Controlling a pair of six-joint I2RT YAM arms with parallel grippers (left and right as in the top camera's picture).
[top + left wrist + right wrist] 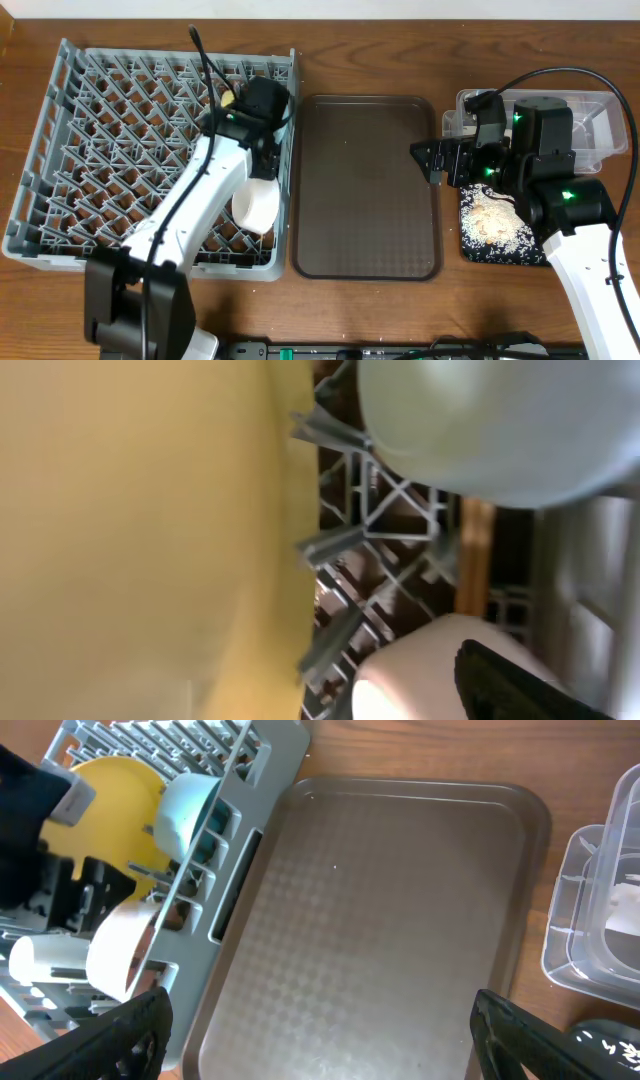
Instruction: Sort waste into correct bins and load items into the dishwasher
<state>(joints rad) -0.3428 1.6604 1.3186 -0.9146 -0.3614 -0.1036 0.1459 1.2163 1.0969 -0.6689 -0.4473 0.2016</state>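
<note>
Overhead, left arm [200, 190] across dish rack [80, 150], right gripper [428, 163] over brown tray [360, 190]

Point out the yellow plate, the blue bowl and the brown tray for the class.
Yellow plate [115, 795]: right wrist view, on its flat face.
Blue bowl [185, 810]: right wrist view, on its outer wall.
Brown tray [365, 190]: overhead view, on its bare floor.
</note>
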